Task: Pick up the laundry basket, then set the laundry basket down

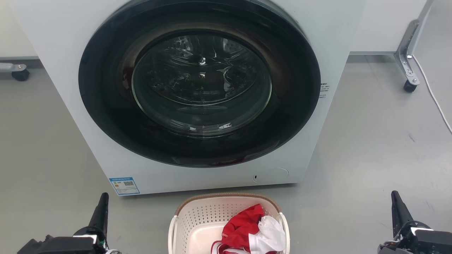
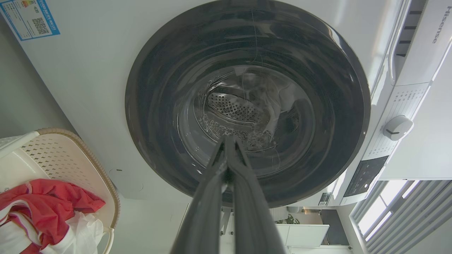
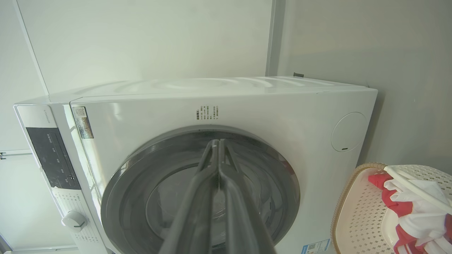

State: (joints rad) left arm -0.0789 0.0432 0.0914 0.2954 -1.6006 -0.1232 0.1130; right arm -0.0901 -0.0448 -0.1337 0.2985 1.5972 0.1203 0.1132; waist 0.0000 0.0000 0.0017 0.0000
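- My left pincer (image 1: 103,199), clenched empty, sits left of the laundry basket (image 1: 201,215); my right pincer (image 1: 395,197), clenched empty, right of it;
- red cloth (image 1: 243,225) lies inside the laundry basket;
- the washing machine (image 1: 197,176) stands just behind it.

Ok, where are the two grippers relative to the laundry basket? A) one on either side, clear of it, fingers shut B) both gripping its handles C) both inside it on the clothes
A: the left gripper and right gripper flank the laundry basket without touching it, fingers pressed together.
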